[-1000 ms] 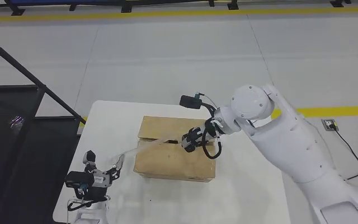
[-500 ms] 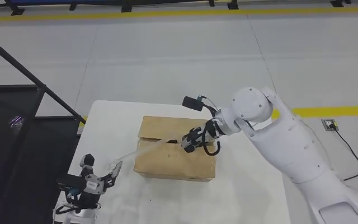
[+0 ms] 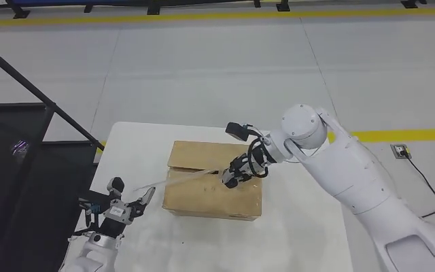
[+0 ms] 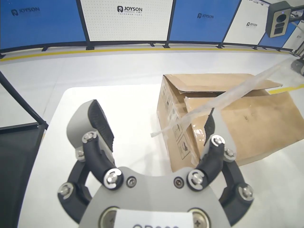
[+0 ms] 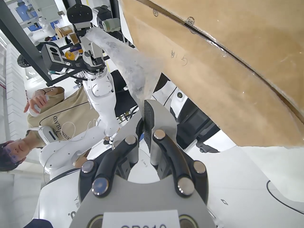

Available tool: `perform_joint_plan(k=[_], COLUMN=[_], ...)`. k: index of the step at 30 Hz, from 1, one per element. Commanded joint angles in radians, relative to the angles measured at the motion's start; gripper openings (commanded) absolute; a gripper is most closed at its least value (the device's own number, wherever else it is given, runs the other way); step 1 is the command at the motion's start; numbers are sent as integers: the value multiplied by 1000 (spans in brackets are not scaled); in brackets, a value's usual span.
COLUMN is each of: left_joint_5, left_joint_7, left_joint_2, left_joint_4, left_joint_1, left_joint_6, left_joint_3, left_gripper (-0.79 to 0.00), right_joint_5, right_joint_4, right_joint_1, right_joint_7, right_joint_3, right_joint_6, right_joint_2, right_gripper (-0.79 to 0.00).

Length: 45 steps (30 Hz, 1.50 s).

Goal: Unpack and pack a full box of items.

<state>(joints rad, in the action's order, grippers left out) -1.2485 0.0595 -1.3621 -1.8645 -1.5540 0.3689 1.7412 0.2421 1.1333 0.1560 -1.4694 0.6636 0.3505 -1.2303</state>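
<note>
The table (image 3: 136, 146) is a smooth white slab with rounded corners. A brown cardboard box (image 3: 211, 194) lies at its middle, flat, rectangular and matte, with glossy clear film over part of its end face (image 4: 249, 119). Its top flaps meet along a long seam, and one flap is slightly lifted, with a dark gap beneath it. In the right wrist view the box (image 5: 237, 48) shows the same seam as a thin dark line.

A tape strip (image 3: 180, 178), translucent and crinkled, stretches over the box top and past the box's edge above the table. It is narrow and ribbon-like (image 4: 228, 96) and looks frosted up close (image 5: 133, 67).

The right gripper (image 3: 230, 179) sits over the box top, its ribbed black pads pinched together on one end of the tape strip (image 5: 144, 117). The left gripper (image 3: 132, 190) is near the table's front corner, its fingers spread wide (image 4: 154, 112). The strip's loose end hangs between them, passing close by one fingertip; whether it touches is unclear.
</note>
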Motion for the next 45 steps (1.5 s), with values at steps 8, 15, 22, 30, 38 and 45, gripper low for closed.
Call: perform_joint_plan(k=[8, 15, 22, 30, 38, 45], left_joint_5=[-11, -2, -27, -357, -353, -315], left_joint_7=[-19, -35, -3, 132, 212, 265], left_joint_2=[3, 5, 12, 21, 16, 18], left_joint_4=[43, 68, 118, 270, 314, 262], left_joint_1=[70, 107, 107, 116, 141, 96], left_joint_6=[-69, -93, -108, -218, -276, -274], left_joint_3=[-40, -65, -47, -110, -166, -161], left_gripper=[0, 0, 0, 0, 0, 0], right_joint_5=[76, 157, 183, 204, 218, 211], right_joint_4=[-63, -103, -65, 9, 118, 207], right_joint_1=[-42, -88, -85, -50, -21, 10], right_joint_7=[5, -3, 3, -7, 37, 98], right_joint_3=[-70, -155, -128, -73, -28, 4], right_joint_6=[5, -3, -35, -92, -211, -308], right_joint_2=[1, 2, 19, 39, 44, 46], right_gripper=[-785, -785, -785, -785, -785, -785])
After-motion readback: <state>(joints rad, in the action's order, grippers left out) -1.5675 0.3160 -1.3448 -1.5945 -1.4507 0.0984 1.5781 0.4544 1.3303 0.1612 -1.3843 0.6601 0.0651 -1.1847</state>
